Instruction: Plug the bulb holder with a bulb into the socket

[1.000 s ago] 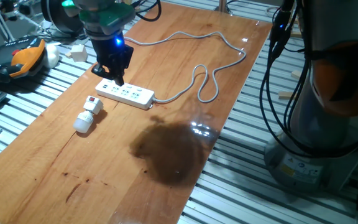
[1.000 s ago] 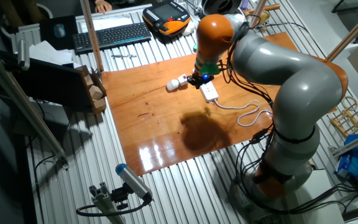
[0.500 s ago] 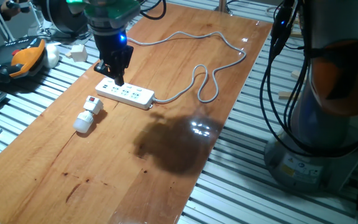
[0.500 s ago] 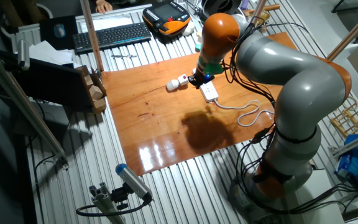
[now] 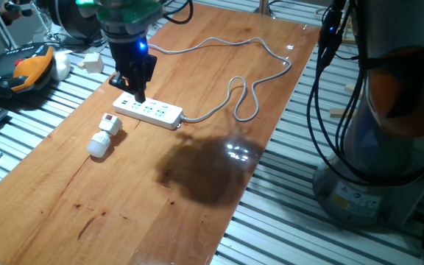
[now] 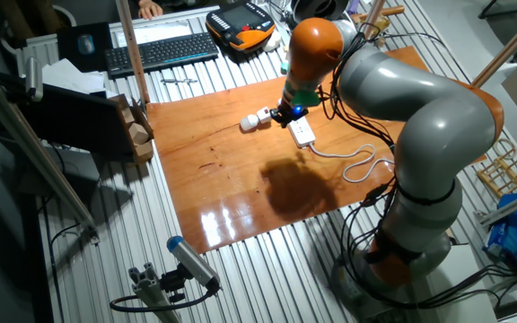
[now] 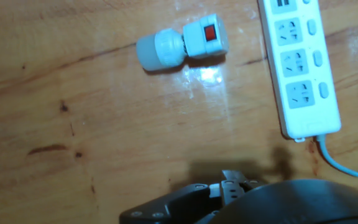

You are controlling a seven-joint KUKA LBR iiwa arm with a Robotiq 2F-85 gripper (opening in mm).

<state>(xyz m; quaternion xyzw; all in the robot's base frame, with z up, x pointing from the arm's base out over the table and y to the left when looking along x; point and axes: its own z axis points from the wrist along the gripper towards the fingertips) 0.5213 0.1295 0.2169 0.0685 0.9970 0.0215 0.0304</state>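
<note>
The gripper (image 5: 139, 94) hangs in the upper left of one fixed view, its dark fingers pointing down just above the near end of the socket (image 5: 148, 111); the fingers are pressed together. The socket is a long white strip lying flat on the wooden table (image 5: 124, 191), and its grey cord (image 5: 241, 96) runs off to the right in loops, then back toward the top of the frame. The bulb holder with a bulb (image 5: 103, 135) lies on its side left of and below the socket, near it but apart, with the red switch facing up and the bulb end toward the lower left. In the hand view the holder (image 7: 183, 45) sits at upper centre, bulb to the left, and the socket (image 7: 298, 68) runs down the right side with its outlets showing. In the other fixed view the gripper (image 6: 287, 113) appears to sit between the holder (image 6: 258, 119) and the socket (image 6: 302, 132), at upper centre. A keyboard (image 6: 162, 51) lies at the upper left, off the table.
</note>
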